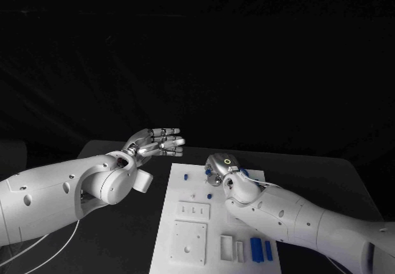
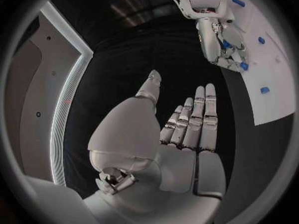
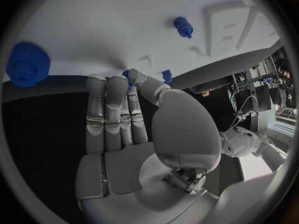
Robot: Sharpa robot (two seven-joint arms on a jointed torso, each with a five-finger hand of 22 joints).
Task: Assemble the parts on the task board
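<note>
The white task board [image 1: 191,228] lies in the middle of the table. My right hand [image 1: 222,169] reaches down over its far end. In the right wrist view its thumb [image 3: 142,79] meets a fingertip on a small blue part [image 3: 127,74], pinching it just above the board. A blue gear [image 3: 28,63] and a blue peg [image 3: 182,26] sit on the board beyond the fingers. My left hand [image 1: 156,142] hovers open, left of the board's far corner, fingers straight and apart [image 2: 187,127], holding nothing.
More small blue parts [image 1: 186,177] dot the board's far half. Two long blue pieces [image 1: 257,249] lie at its near right corner beside white blocks [image 1: 225,245]. A square recessed plate [image 1: 189,242] fills the near left. Black table [image 1: 329,182] surrounds the board.
</note>
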